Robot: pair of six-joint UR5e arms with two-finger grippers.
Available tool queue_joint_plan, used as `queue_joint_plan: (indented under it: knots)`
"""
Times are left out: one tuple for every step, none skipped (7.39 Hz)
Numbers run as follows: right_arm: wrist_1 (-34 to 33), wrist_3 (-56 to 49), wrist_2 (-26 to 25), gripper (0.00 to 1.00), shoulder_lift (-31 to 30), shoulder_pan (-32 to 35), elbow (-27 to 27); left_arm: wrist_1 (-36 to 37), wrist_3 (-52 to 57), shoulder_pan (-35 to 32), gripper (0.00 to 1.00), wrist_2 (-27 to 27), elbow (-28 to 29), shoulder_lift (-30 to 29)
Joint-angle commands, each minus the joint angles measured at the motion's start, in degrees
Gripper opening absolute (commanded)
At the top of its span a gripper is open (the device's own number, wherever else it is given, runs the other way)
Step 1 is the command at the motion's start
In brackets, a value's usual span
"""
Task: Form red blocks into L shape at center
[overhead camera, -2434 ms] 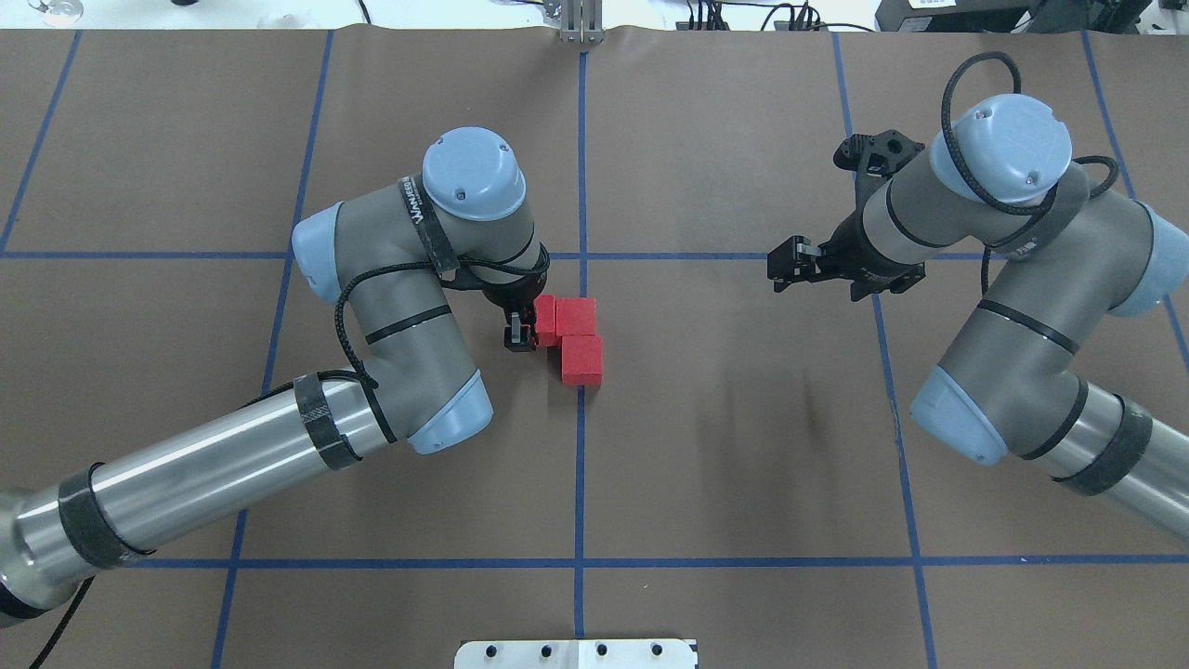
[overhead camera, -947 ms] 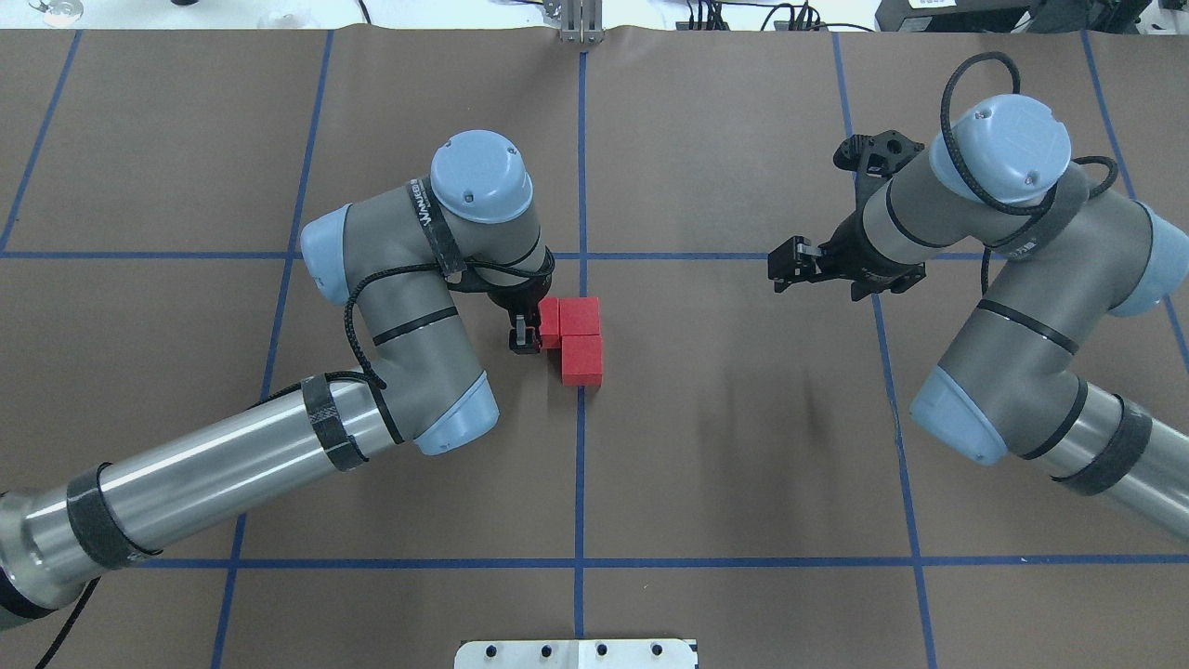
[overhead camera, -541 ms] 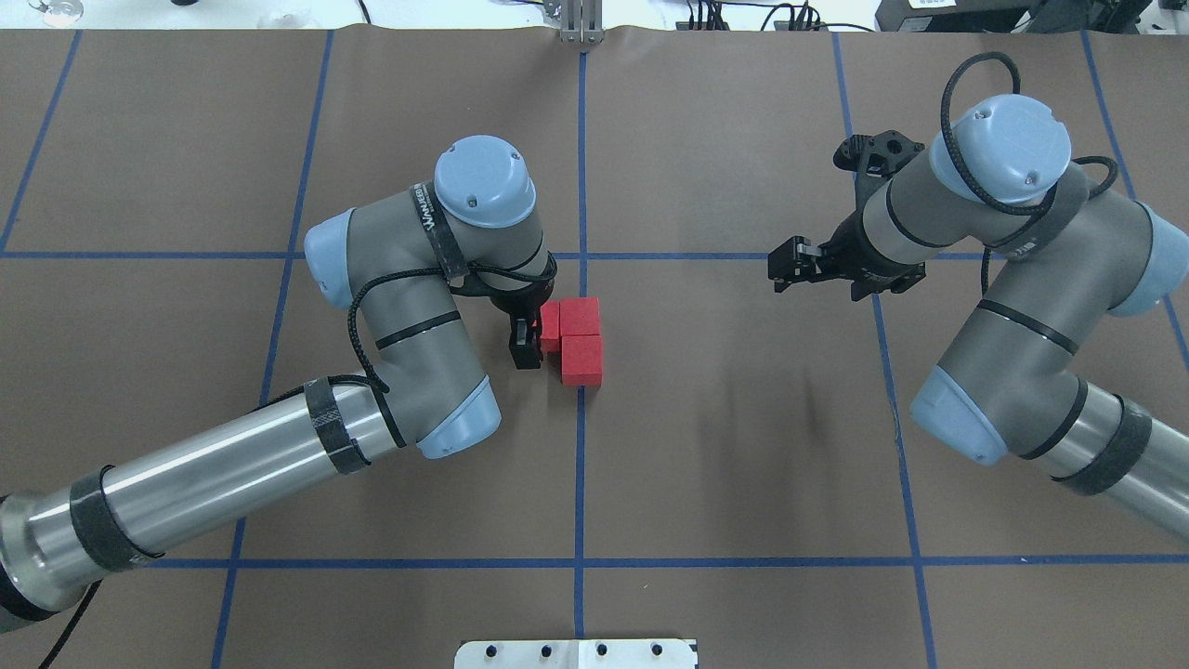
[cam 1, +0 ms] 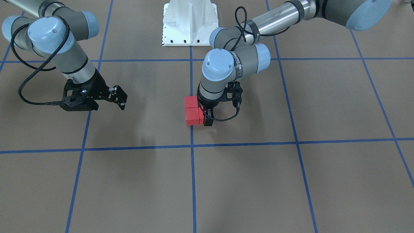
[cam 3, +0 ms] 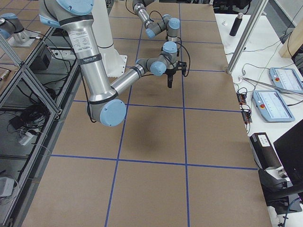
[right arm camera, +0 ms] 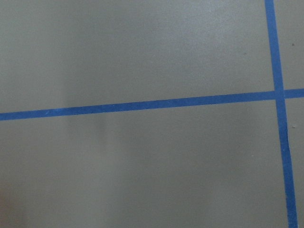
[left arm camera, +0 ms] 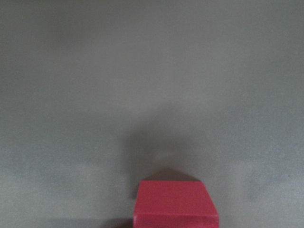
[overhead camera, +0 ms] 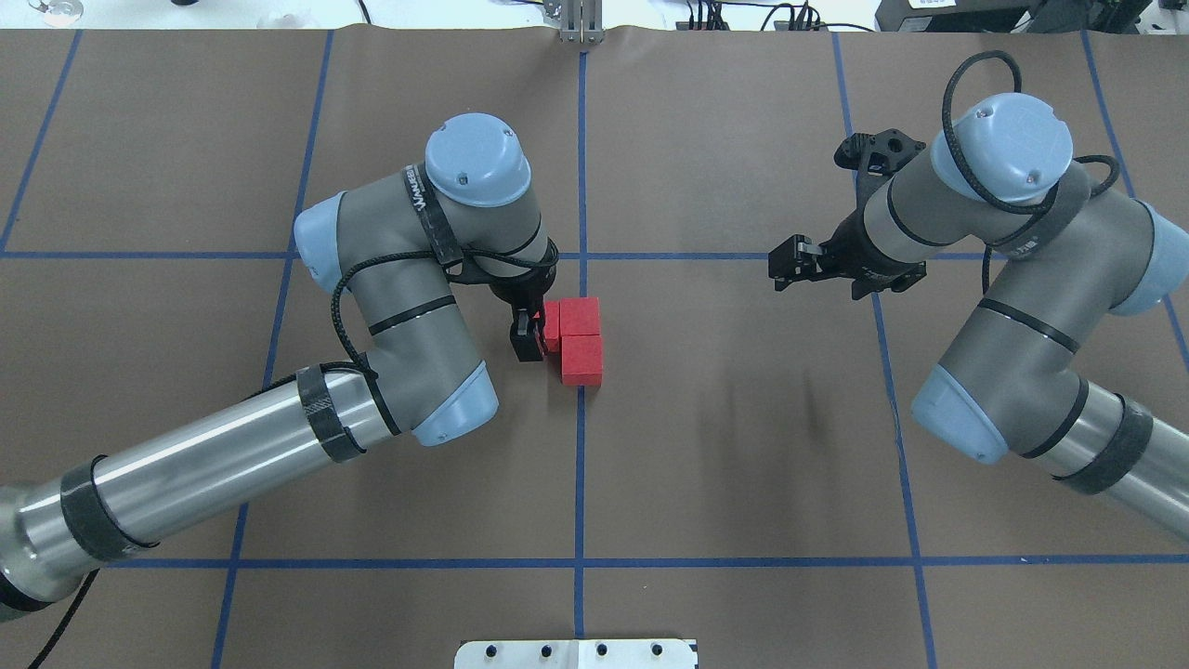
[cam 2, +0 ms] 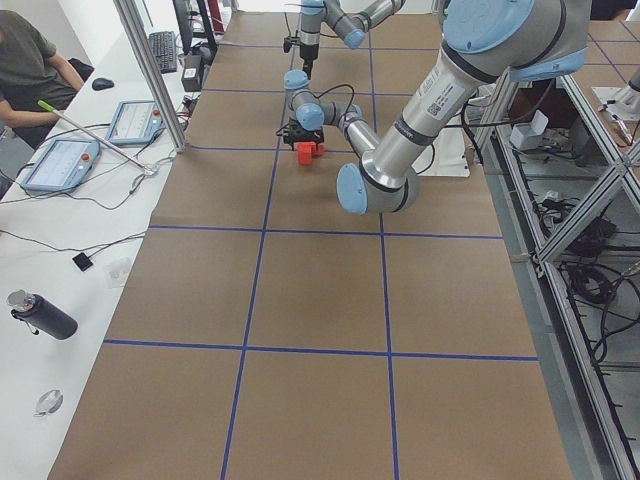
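Note:
Three red blocks lie together at the middle blue line (overhead camera: 580, 465). Two sit side by side (overhead camera: 579, 316) and one lies in front of the right one (overhead camera: 582, 360), so they make an L. My left gripper (overhead camera: 531, 342) points down at the left end block (overhead camera: 552, 327) and is wide open, its fingers partly hidden by the wrist. From the front, the same block (cam 1: 201, 117) shows beside the gripper (cam 1: 207, 120). The left wrist view shows one red block (left arm camera: 175, 204) at the bottom edge. My right gripper (overhead camera: 783, 268) is open and empty, well to the right.
The brown surface carries a blue tape grid. The robot's white base plate (overhead camera: 576, 653) is at the near edge. A metal post (overhead camera: 581, 23) stands at the far edge. In the left side view a person (cam 2: 30, 60) sits at a white table with tablets.
My left gripper and its block have shifted slightly right, against the neighbouring block. The left arm's elbow has swung back a little to the left. The right arm has not moved.

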Motion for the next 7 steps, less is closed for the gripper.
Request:
queue_joint_plan:
  knots:
    - [0.1, -0.3, 1.4, 1.0, -0.9, 2.7, 0.1, 1.2, 7.1, -4.3, 1.0, -5.0, -10.0, 7.2]
    - [1.2, -1.7, 3.8, 1.0, -2.3, 5.7, 0.2, 3.2, 15.1, -6.9, 1.0, -7.4, -18.7, 14.7]
    - [2.4, -6.7, 8.2, 1.0, -5.4, 9.9, 0.1, 4.8, 24.4, -8.3, 1.0, -7.6, -26.6, 22.9]
    - [2.4, -13.3, 11.4, 1.0, -8.0, 14.6, -0.2, 4.5, 35.8, -11.0, 1.0, -7.6, -32.2, 31.1]
    - [2.2, -20.0, 14.3, 1.0, -10.9, 19.2, -0.4, 4.0, 49.5, -15.5, 1.0, -7.7, -35.6, 38.2]
    - [1.6, -28.0, 17.1, 1.0, -13.9, 24.5, -1.0, 3.9, 63.7, -21.1, 1.0, -7.8, -36.1, 42.9]
    - [1.4, -34.4, 20.1, 1.0, -15.2, 29.5, -2.9, 3.9, 78.5, -26.5, 1.0, -7.9, -35.9, 46.4]
